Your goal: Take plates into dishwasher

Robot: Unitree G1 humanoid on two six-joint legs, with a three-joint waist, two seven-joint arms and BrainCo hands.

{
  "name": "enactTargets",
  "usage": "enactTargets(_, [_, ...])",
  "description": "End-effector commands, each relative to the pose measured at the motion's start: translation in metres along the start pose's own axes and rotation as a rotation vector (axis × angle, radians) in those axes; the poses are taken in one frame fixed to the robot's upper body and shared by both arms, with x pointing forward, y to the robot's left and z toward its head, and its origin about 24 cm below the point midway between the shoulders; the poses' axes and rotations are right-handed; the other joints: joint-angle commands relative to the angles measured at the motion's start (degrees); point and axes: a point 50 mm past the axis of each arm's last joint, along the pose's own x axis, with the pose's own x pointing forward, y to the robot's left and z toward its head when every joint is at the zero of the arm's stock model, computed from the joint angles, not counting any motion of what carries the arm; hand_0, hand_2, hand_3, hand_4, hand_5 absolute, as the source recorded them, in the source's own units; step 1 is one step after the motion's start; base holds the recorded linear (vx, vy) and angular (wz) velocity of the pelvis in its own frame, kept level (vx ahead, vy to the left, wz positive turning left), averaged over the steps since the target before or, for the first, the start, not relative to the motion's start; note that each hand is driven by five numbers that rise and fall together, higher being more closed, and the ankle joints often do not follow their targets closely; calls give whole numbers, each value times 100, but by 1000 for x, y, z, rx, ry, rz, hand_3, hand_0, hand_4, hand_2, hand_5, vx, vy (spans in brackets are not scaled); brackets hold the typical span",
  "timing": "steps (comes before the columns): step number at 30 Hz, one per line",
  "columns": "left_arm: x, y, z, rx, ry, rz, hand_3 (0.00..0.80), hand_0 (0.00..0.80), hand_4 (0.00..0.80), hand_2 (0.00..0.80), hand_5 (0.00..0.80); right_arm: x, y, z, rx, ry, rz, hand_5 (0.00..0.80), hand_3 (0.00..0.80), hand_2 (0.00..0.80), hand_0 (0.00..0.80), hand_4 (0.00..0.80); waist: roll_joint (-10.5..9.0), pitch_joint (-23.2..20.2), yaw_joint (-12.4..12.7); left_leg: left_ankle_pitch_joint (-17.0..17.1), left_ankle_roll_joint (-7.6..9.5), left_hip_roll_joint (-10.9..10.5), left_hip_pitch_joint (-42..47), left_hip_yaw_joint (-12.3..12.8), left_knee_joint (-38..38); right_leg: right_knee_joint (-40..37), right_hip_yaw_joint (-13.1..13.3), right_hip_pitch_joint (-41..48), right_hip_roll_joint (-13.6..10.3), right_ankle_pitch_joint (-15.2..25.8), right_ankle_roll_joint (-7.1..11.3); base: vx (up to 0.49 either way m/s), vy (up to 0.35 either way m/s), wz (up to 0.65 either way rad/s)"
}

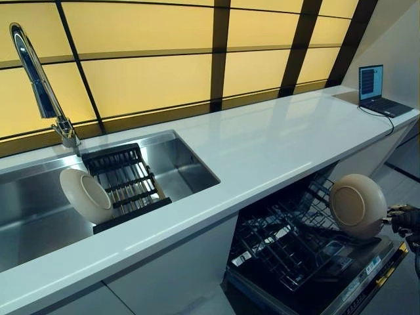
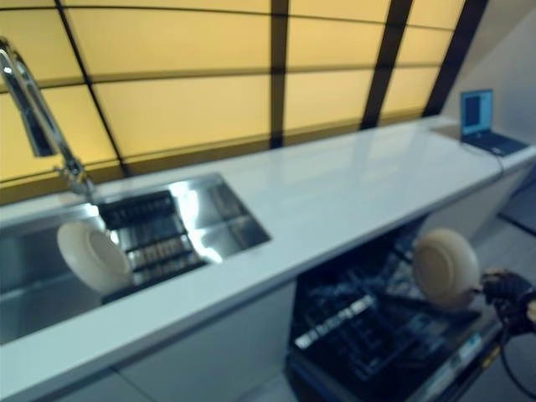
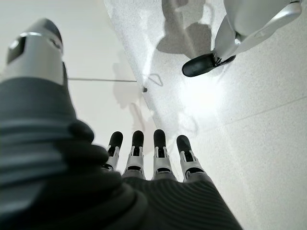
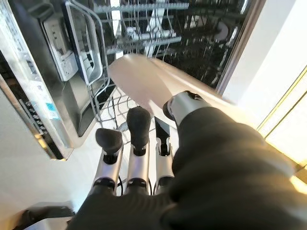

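- The right hand (image 1: 401,220) pinches one plate (image 1: 357,205) by its rim, thumb on one face and fingers on the other, holding it on edge above the open dishwasher's lower rack (image 1: 282,246)
- With so small a hold on the edge, the plate could swing or slip out and strike the wires or the open door (image 1: 357,282)
- Lowered off line, its rim could catch between the prongs
- A second plate (image 1: 85,195) leans against the drainer (image 1: 125,180) in the sink (image 1: 190,172) and may slide
- The left hand (image 3: 144,158) hangs over the floor, fingers straight, empty
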Motion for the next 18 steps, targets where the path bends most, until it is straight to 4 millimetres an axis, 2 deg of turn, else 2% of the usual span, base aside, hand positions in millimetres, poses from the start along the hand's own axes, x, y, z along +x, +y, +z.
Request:
enactTargets(1, [-4,19,14,7,-49,51,0,0,0,0,0,1,12,23,-43,-113,42,800,800,800,800,800,-363,20,171,-66,465,-363,-123,-11,-7,82,132,75,-99,68,581,0,0,0])
enactTargets(11, [-2,12,14,2,-58,43,0,0,0,0,0,0,33,25,-46,-133,142,800,800,800,800,800,-364,43,189,-43,451,-351,-135,-21,-7,63,119,118,-97,31,567,1,3,2])
enactTargets(18, [-2,8,20,-2,-83,41,0,0,0,0,0,-1,49,26,-68,-143,214,800,800,800,800,800,-357,60,203,-22,436,-345,-140,-15,-7,48,107,146,-102,14,572,0,0,0])
